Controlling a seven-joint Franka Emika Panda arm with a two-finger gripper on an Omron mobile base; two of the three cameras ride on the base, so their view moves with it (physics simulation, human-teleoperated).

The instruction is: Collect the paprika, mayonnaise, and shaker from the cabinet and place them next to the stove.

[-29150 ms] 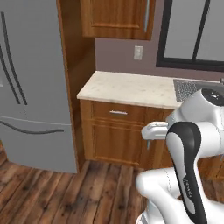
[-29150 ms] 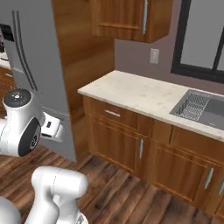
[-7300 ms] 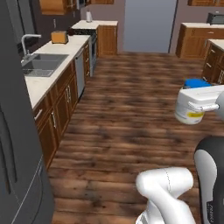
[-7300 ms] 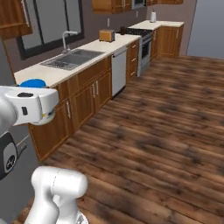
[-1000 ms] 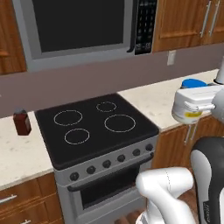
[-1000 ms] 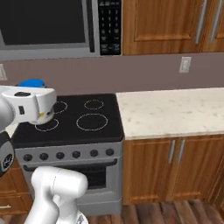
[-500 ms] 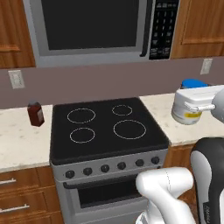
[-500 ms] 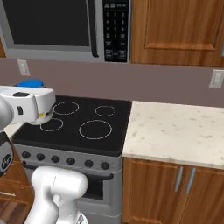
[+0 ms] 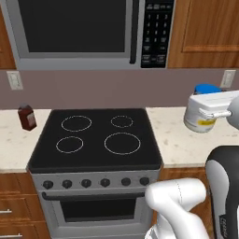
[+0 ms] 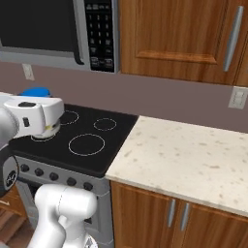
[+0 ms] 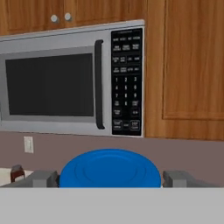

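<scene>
1 jar, the mayonnaise [image 9: 201, 119], sits clamped in the claw [image 11: 109, 178] at 3 o'clock of the stove [image 9: 95, 137]; released high, it could topple off the table [image 9: 193, 142].

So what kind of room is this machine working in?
A home kitchen, rendered rather than real: a black glass stove set into a pale stone counter, a microwave mounted above it, and wooden cabinets alongside.

Mauve-grey back wall [image 9: 93, 88] w/ white outlet plates [image 9: 15, 80]. Stainless microwave w/ dark door & black keypad [image 9: 88, 32] hangs above. Warm brown wood upper cupboards [image 10: 179, 38] w/ silver bar handle [image 10: 233, 38] to its right. Speckled cream stone countertop [image 10: 184, 160]; brown base cupboards [image 10: 160, 218] below. Even, flat light.
</scene>
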